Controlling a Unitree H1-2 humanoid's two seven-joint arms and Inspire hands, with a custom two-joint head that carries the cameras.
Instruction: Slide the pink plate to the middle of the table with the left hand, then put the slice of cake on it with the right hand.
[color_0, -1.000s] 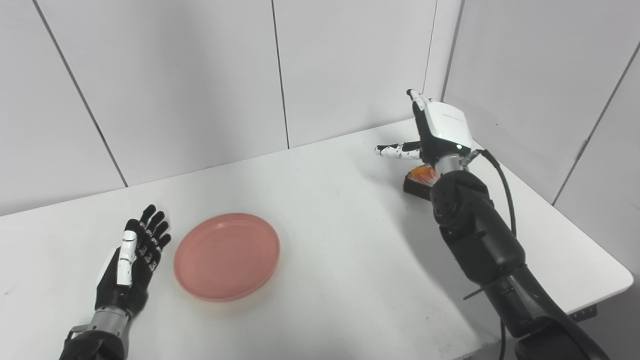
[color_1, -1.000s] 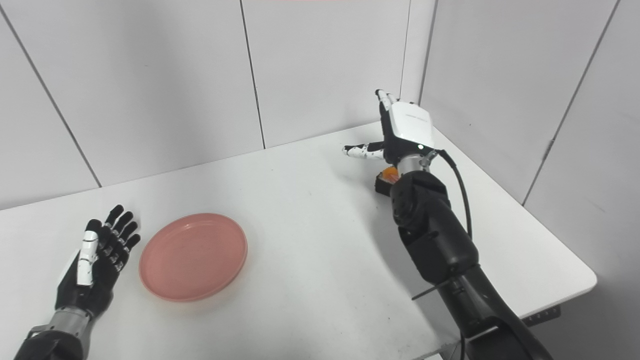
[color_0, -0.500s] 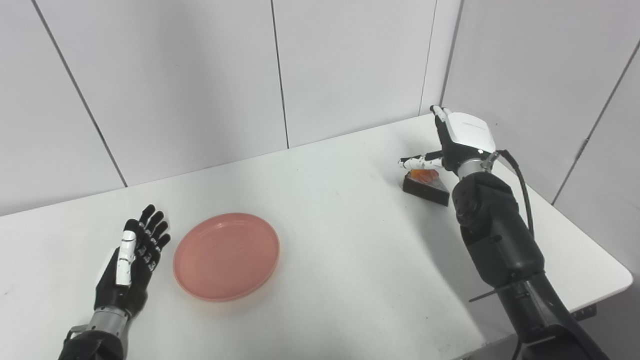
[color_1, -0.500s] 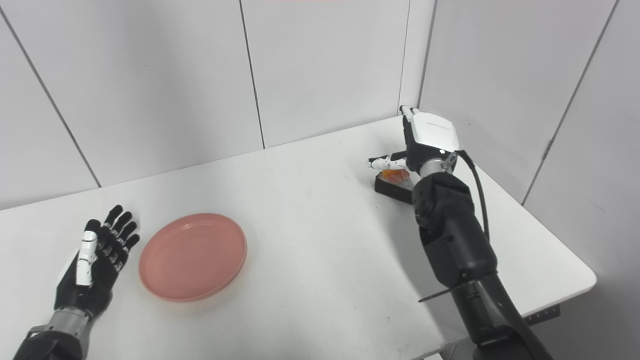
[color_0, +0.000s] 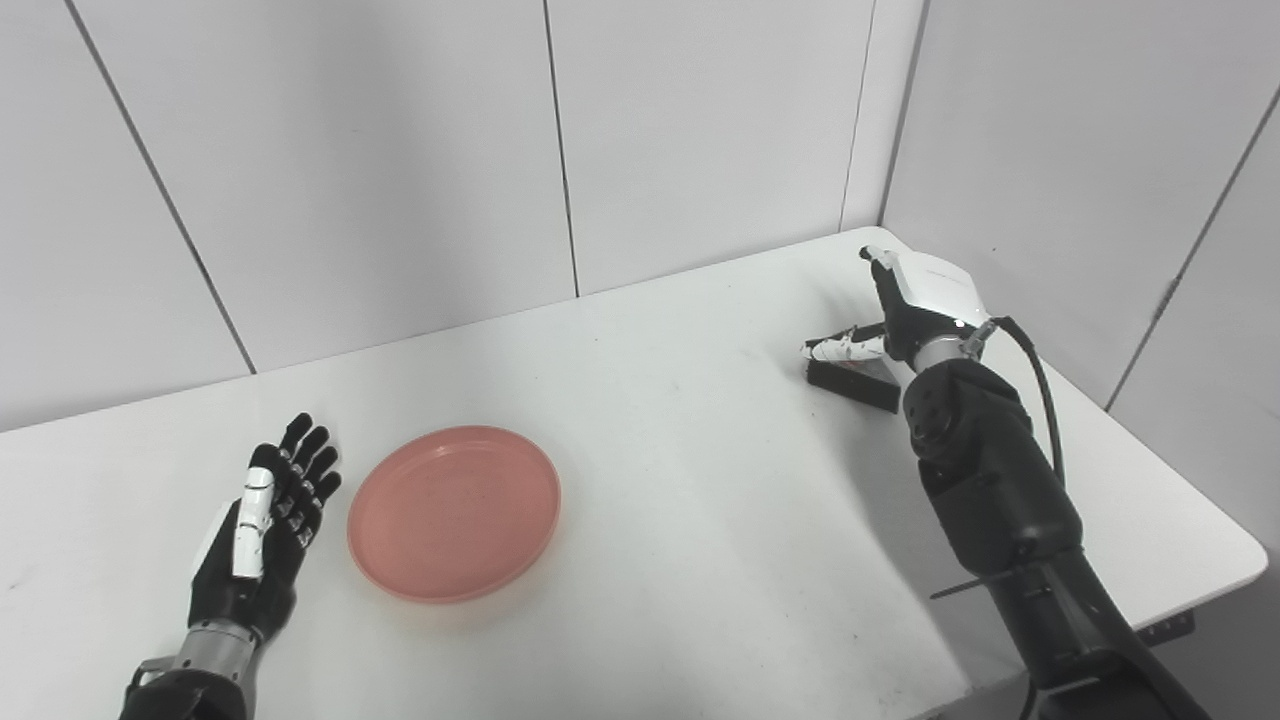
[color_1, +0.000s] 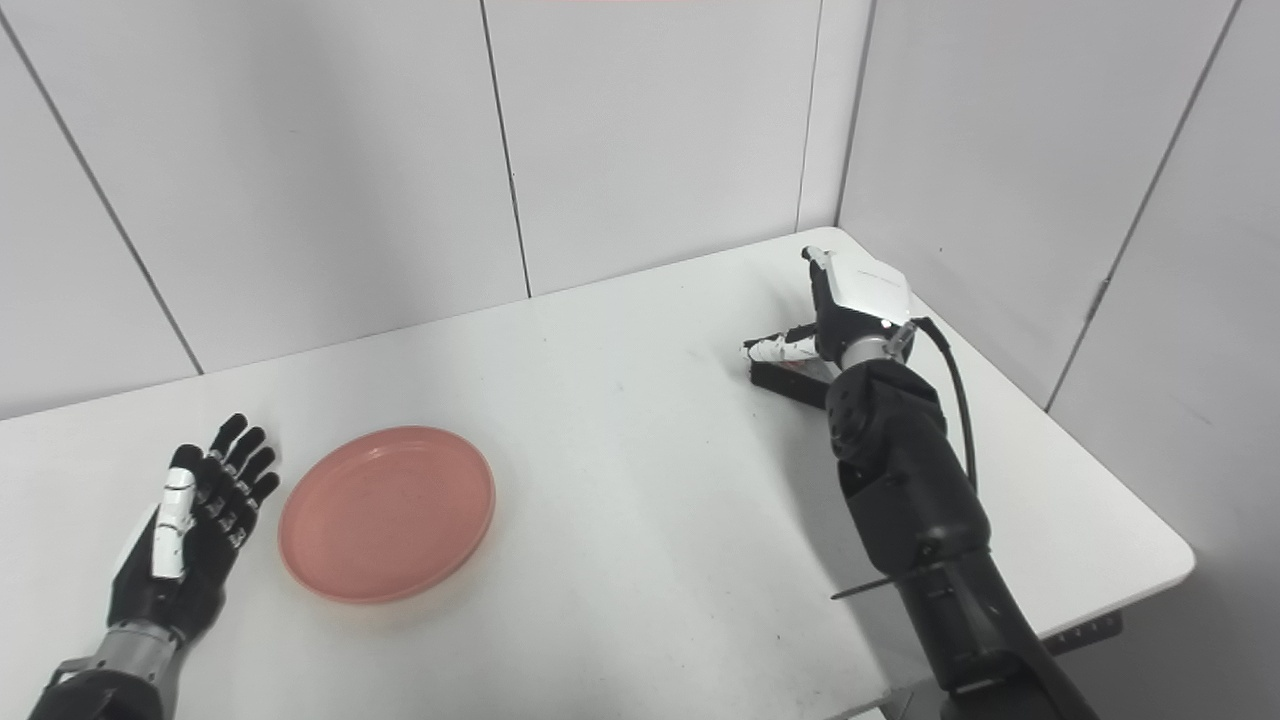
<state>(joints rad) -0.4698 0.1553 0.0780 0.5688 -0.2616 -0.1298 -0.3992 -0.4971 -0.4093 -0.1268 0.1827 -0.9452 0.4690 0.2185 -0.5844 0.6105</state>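
The pink plate (color_0: 453, 512) lies flat on the white table (color_0: 690, 470), left of its middle. My left hand (color_0: 262, 522) is on edge, thumb on top, and open just left of the plate, a small gap from its rim. At the far right, the dark slice of cake (color_0: 852, 381) sits on the table. My right hand (color_0: 918, 303) has come down over it from above and behind. Its thumb (color_0: 838, 348) lies across the cake's top, hiding the orange topping. The fingers are spread, and those behind the cake are hidden by the back of the hand.
White panel walls stand behind the table and along its right side, close to the cake. A black cable (color_0: 1040, 370) loops off my right wrist. The table's rounded front right corner (color_0: 1240, 550) is near my right forearm.
My right hand moved right and sank onto the cake, and its thumb now covers the orange topping. The left hand and the plate have not moved.
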